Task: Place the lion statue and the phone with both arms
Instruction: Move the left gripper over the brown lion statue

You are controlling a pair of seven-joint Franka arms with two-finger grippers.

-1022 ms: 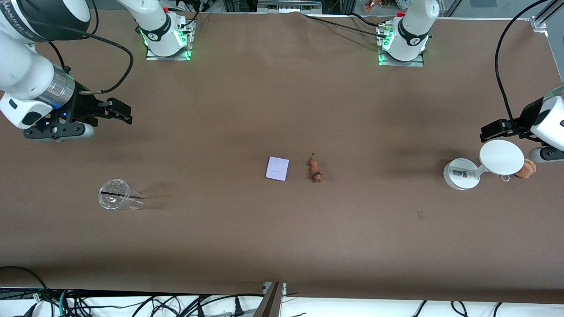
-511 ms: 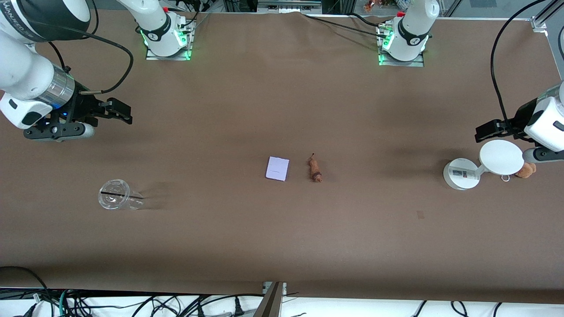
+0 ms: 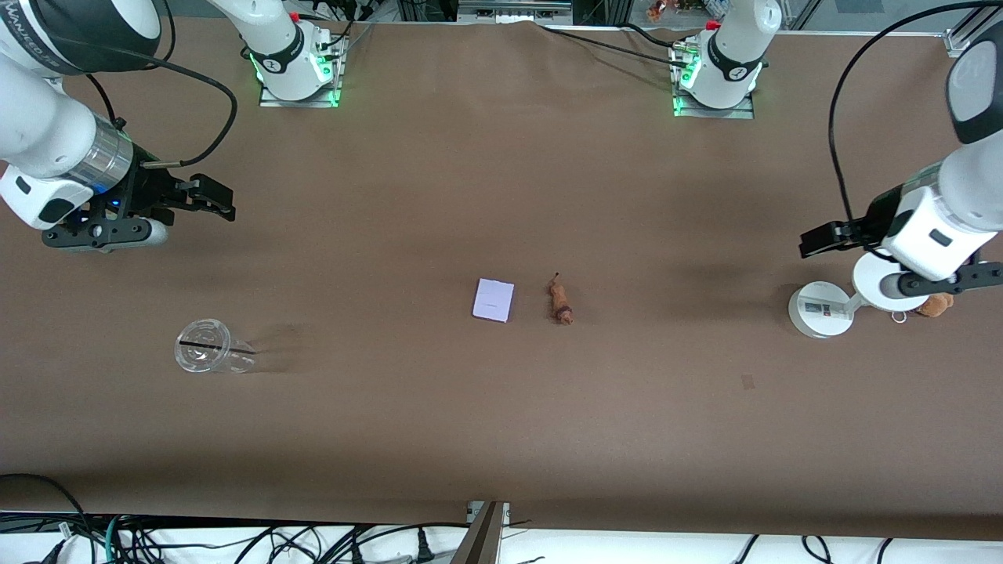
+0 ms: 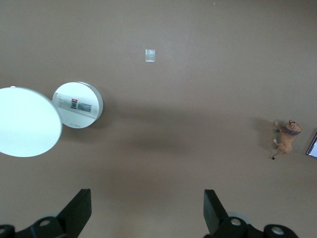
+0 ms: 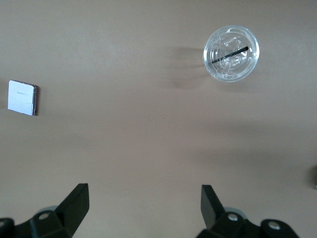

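Note:
The lion statue [image 3: 560, 302] lies on the brown table near its middle, with the pale lavender phone [image 3: 494, 300] beside it toward the right arm's end. The lion also shows in the left wrist view [image 4: 286, 139], with a corner of the phone [image 4: 312, 146] at the frame's edge. The phone shows in the right wrist view [image 5: 22, 97]. My left gripper [image 3: 819, 237] is open and empty, up over the table beside the white stand. My right gripper [image 3: 215, 199] is open and empty over the right arm's end of the table.
A white round-disc stand [image 3: 823, 309] stands at the left arm's end, with an orange-brown plush [image 3: 936, 304] and metal ring beside it. A clear plastic cup [image 3: 205, 356] lies at the right arm's end. A small tape mark [image 3: 747, 381] is on the table.
My left arm has swung toward the middle of the table, its gripper now past the stand's disc. The right arm has not moved. The lion and phone lie as before.

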